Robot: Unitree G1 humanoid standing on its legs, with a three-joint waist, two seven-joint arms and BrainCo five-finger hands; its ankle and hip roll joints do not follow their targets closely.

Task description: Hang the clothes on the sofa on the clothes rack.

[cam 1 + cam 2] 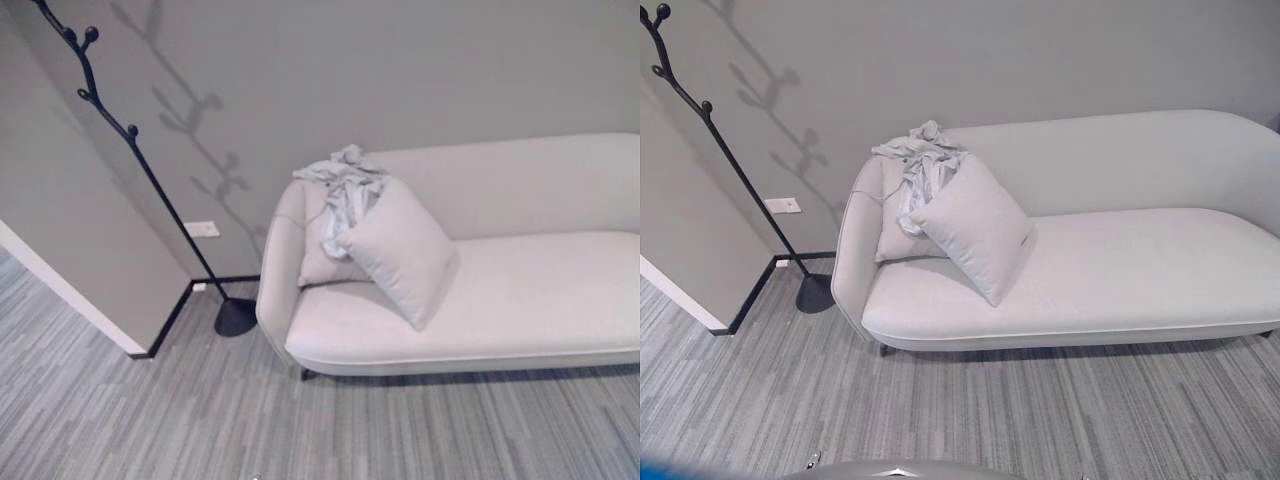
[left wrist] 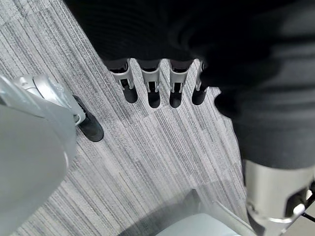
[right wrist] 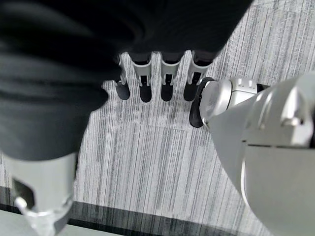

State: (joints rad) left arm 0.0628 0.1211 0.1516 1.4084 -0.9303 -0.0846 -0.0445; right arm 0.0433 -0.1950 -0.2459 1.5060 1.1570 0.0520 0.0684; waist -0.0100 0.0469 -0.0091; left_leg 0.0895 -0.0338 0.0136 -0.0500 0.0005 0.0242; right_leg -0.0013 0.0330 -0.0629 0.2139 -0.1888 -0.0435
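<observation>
A black clothes rack [image 1: 140, 170] stands on the floor [image 1: 150, 420] at the wall corner, just beside the sofa's left end. The pale sofa [image 1: 1120, 270] carries crumpled grey clothes [image 1: 923, 160] draped over its left armrest, touching two cushions [image 1: 972, 226] below them. The left hand [image 2: 155, 83] and right hand [image 3: 155, 78] each hang above the floor, fingers straight, holding nothing.
</observation>
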